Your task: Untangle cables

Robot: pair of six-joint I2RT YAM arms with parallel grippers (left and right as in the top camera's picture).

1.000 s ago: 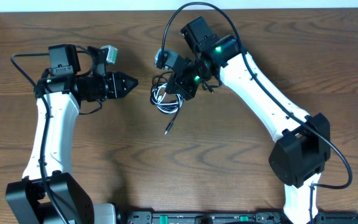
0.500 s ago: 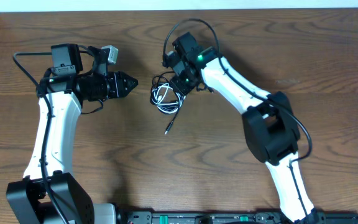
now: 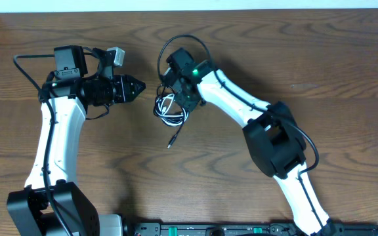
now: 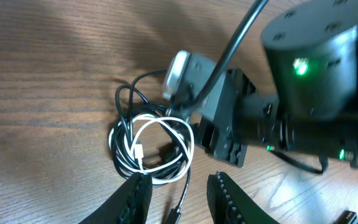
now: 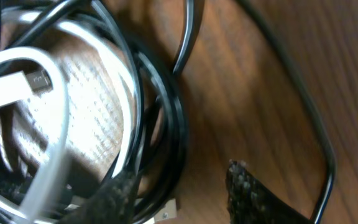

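The cables (image 3: 170, 108) lie on the wooden table as one small coil, a white cord (image 4: 143, 134) looped inside a black cord (image 4: 122, 124). The black cord's tail runs down to a plug (image 3: 170, 141). My right gripper (image 3: 184, 93) is down at the coil's right side, open. In its wrist view the right gripper (image 5: 179, 193) has black strands (image 5: 174, 124) between its fingers, one finger inside the coil, with the white plug (image 5: 8, 87) nearby. My left gripper (image 3: 138, 86) stands open to the left of the coil, apart from it, holding nothing; its fingertips (image 4: 138, 193) frame the tail.
The right arm's own thick black cable (image 3: 176, 42) arches above the coil. The table's far edge (image 3: 189, 8) runs along the top. A black rail (image 3: 241, 229) sits at the front edge. Bare wood (image 3: 346, 78) lies right of the arms.
The right gripper has opened from shut and come down at the coil. The coil and its tail plug slid slightly left. The left arm has not moved.
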